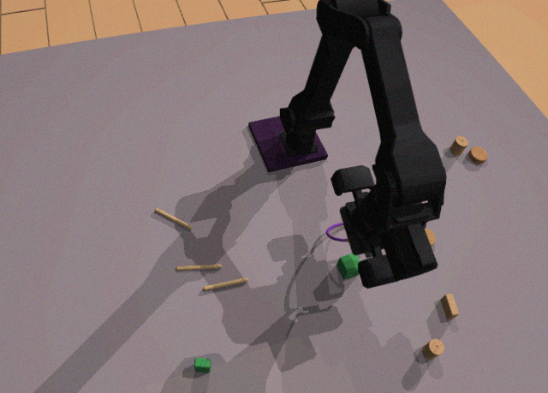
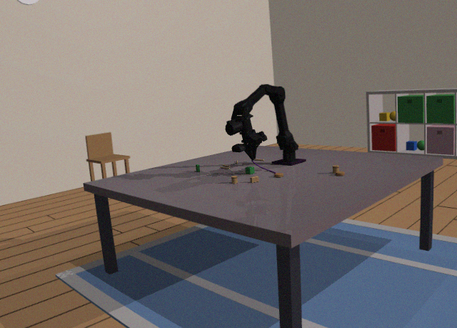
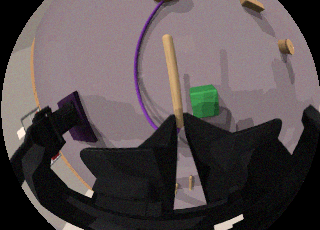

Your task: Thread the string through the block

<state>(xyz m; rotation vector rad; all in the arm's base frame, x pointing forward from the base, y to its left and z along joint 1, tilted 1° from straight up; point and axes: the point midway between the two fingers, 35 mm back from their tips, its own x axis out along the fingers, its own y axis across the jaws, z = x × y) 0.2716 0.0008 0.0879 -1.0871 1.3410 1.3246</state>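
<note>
"Fingertips point(image 1: 363, 253) point(image 2: 253, 158) first: what have they got?"

"They're pinched on the string's stick point(image 3: 173, 80), near its corded end; the rest juts out ahead of them."

"And the block point(image 1: 348, 265) point(image 2: 249, 170) point(image 3: 204, 101)?"

"Green, just beside the stick in the wrist view, below the fingers. I can't make out its hole."

"So which step?"

"Lining up for threading, I'd judge. Next, match the stick to the hole's line, then ease its free tip in without shoving the block."
</note>
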